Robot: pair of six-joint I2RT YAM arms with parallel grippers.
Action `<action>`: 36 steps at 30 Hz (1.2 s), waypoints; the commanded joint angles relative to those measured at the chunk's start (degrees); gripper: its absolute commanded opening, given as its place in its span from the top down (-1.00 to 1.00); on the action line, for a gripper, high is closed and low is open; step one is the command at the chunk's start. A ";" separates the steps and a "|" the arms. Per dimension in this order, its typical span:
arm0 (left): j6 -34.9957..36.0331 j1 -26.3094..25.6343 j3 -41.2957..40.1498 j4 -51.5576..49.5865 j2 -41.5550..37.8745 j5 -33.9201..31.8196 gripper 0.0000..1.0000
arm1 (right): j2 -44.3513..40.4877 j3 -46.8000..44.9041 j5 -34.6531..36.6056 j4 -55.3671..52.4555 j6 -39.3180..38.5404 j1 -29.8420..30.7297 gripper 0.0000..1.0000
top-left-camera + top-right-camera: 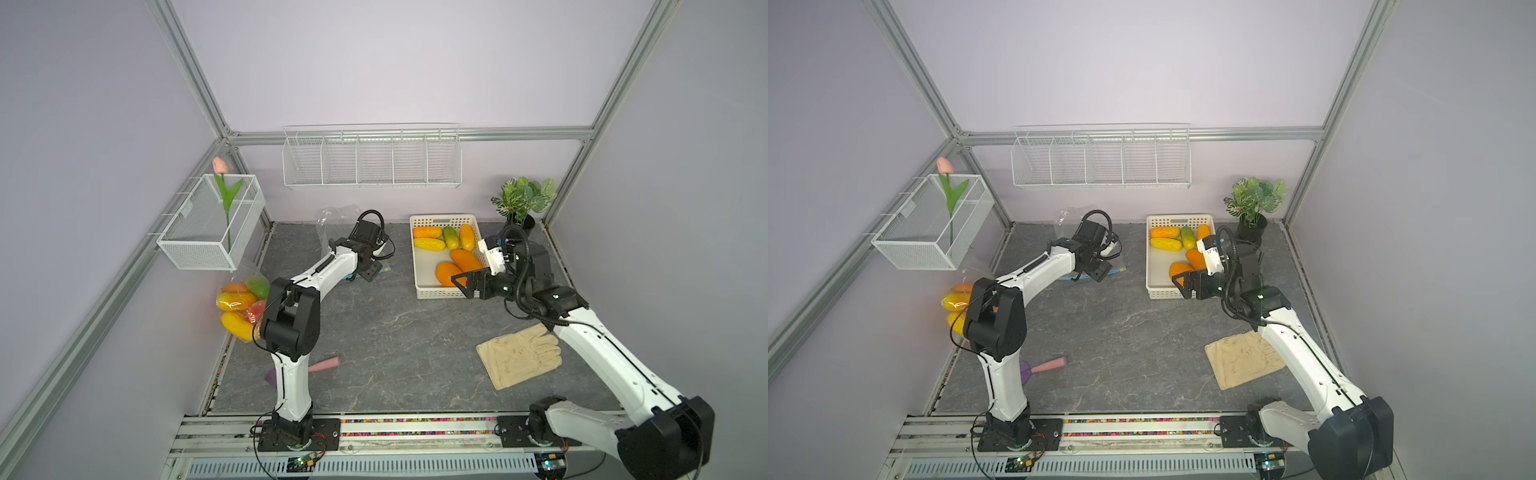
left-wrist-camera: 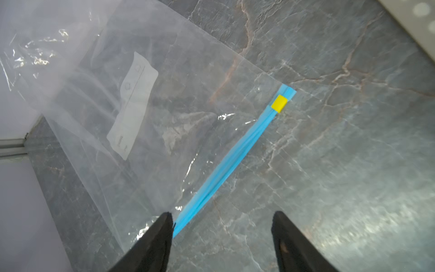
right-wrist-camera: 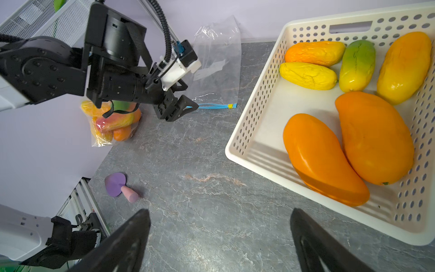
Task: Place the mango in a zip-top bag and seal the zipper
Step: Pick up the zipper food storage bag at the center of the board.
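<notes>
Mango of smooth orange plastic, the long one beside the low near wall of the white perforated plastic basket, lies just ahead of the right pincer and a little off its line. It touches a second, fatter orange mango beyond it. The right pincer is spread wide and holds nothing; in both top views it hangs at the basket's near rim.

The clear zip-top plastic bag lies flat and empty on the grey stone-pattern table, just ahead of the left pincer. This pincer is also spread, with nothing gripped. One finger is at the near end of the blue zipper strip, but I cannot tell if it touches. The yellow slider sits at the end of the strip far from the pincer.

I judge that the step in hand is the left pincer's move to grip the bag at its zipper. To pick the mango well, the right pincer should turn so that its fingers cross the short width of the fruit, and come down near the middle, where the weight balances. The skin looks glossy and curved, so a pinch near one end may slip off. Because the fatter mango touches it, one finger must enter the narrow seam between them without pushing either fruit away
</notes>
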 commanded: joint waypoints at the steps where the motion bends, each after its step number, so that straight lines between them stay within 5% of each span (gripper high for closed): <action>1: 4.48 -0.04 4.00 -3.92 3.92 -3.46 -0.38 | -1.70 -1.46 -0.17 -1.41 0.47 -0.78 -0.90; 26: 6.39 -0.04 13.20 -2.61 16.19 -8.14 -0.08 | -1.79 -3.31 -2.32 -1.27 0.02 -4.25 -0.89; 36: 5.03 0.23 16.48 -2.19 17.95 -9.60 0.98 | -1.79 -4.16 -3.05 -0.29 0.49 -4.59 -0.89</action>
